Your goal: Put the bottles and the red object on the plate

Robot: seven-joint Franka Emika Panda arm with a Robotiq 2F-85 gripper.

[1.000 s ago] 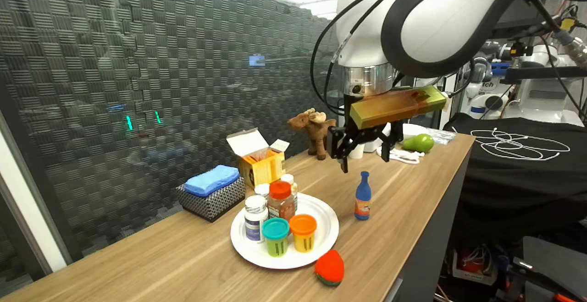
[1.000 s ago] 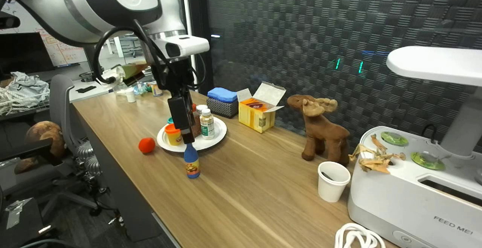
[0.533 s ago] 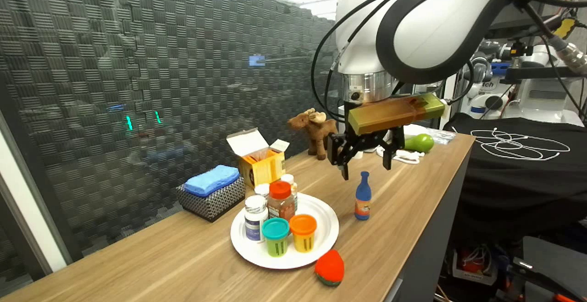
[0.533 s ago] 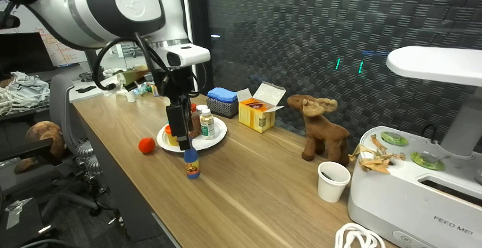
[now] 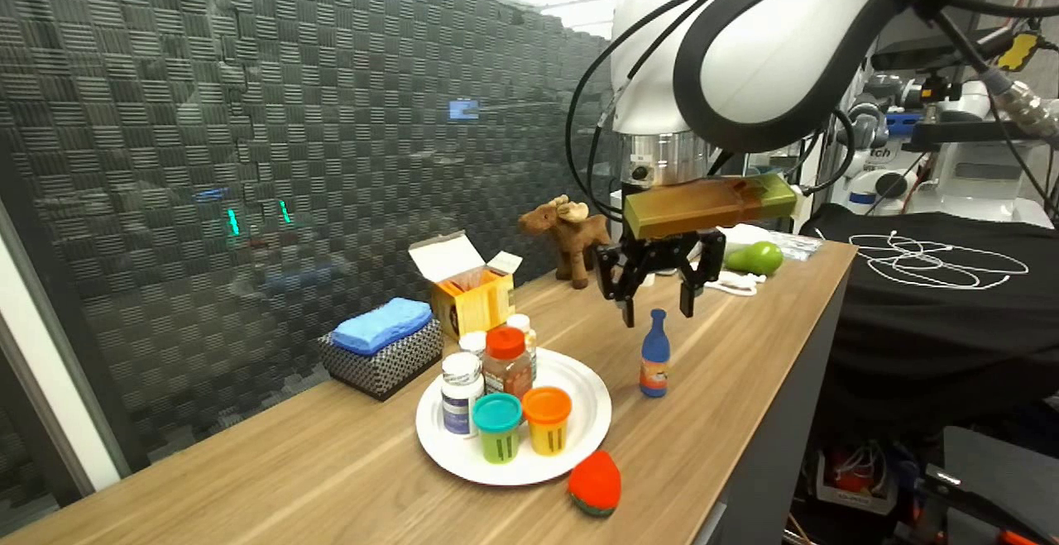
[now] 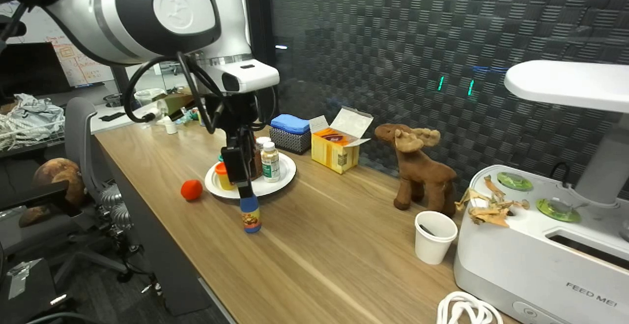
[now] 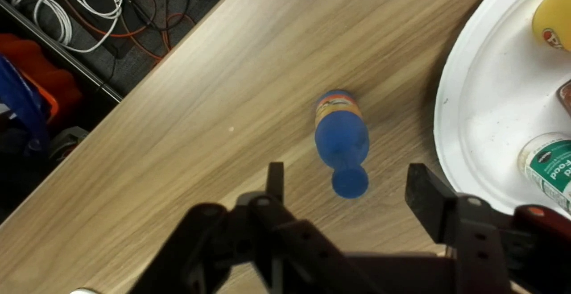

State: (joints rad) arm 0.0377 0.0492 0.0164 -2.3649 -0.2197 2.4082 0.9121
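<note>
The black two-fingered gripper [image 5: 658, 305] points down with its jaws spread well wider than the cap of the slim blue bottle with an orange-and-yellow label [image 7: 342, 138], and it has hold of nothing. In the wrist view the cap shows between the fingertips with a gap on each side, a spread that I judge suits slipping over the narrow neck from above. Whether the fingertips are level with the neck, I cannot tell.

The bottle stands upright on the wood-grain countertop [image 6: 314, 245], near the round, plain white plate [image 5: 586, 413] but apart from it. Crowded together on the plate are three white-capped bottles [image 5: 462, 396], a red-lidded clear jar [image 5: 507, 365], a teal-lidded green tub [image 5: 497, 427] and an orange-lidded yellow tub [image 5: 547, 423]; the bare stretch facing the blue bottle is probably room for it. The roundish red lump with a green underside [image 5: 595, 481] lies just beside the plate, likely left for afterwards.

The blue bottle looks smooth, one colour from cap to base except for its label; the red lump looks matte and perhaps soft.
</note>
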